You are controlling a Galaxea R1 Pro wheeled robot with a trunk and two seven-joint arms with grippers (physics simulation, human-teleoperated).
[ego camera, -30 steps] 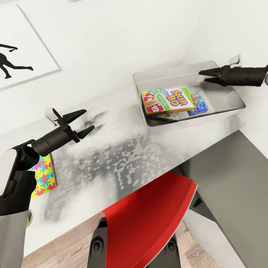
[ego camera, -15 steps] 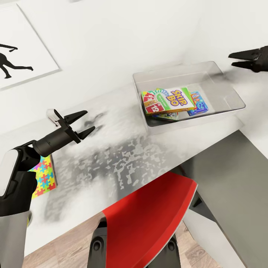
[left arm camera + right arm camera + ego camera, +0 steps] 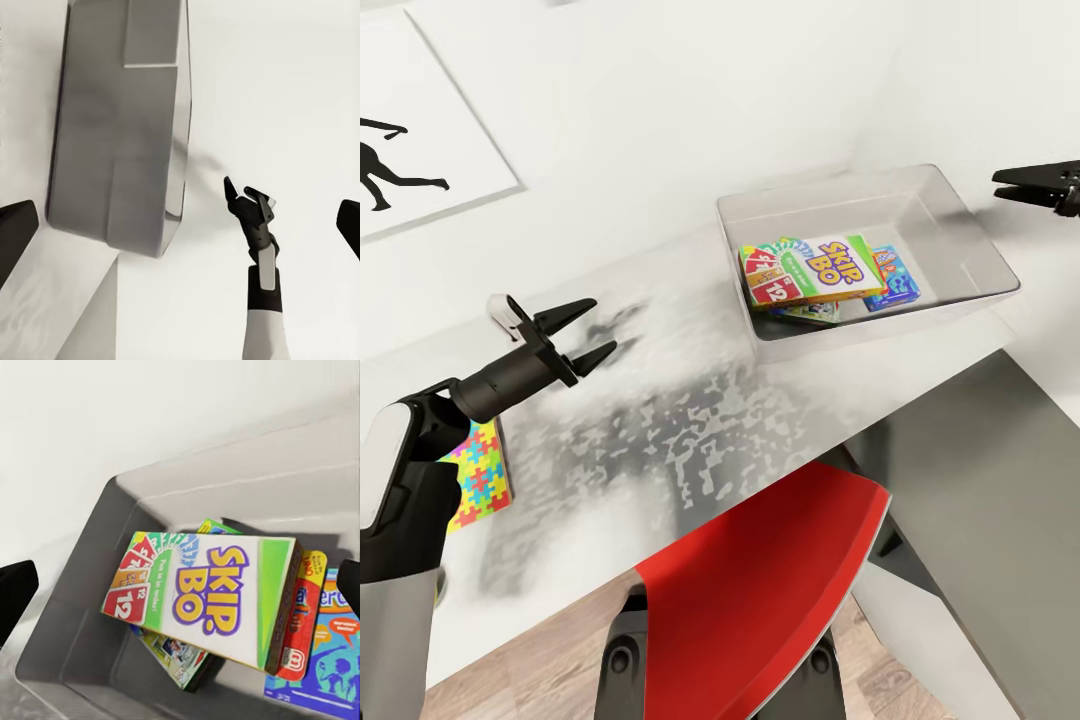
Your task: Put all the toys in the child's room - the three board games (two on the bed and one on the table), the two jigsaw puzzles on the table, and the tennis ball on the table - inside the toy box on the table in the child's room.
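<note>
- The toy box [image 3: 980, 262] sits on the table [image 3: 690, 420] toward its right end, against the white wall, and already holds the board games: the SKIP-BO box [image 3: 815, 270] lies on top, tilted across a green-edged box [image 3: 805, 312], with the blue box [image 3: 892, 276] flat beside them on the side toward the right arm
- The jigsaw puzzle [image 3: 478, 478] lies flat at the table's left end, a bright patch of interlocking pieces, partly hidden under the left forearm
- The left gripper [image 3: 588, 332] hovers above the bare tabletop with its fingers spread and nothing between them; it points toward the toy box, away from the puzzle
- The puzzle therefore lies behind and below that gripper, close under its own arm and well apart from the right gripper [image 3: 1015, 186], so the left arm is plainly the nearer one for it
- The right gripper hangs beyond the toy box's right rim, clear of it; its fingers stand apart and carry nothing
- My reading: the next pick would need the left arm to draw back and come down onto the puzzle, which offers only thin edges
- A red chair [image 3: 760, 590] stands pushed in at the table's near side, between the robot and the desk
</note>
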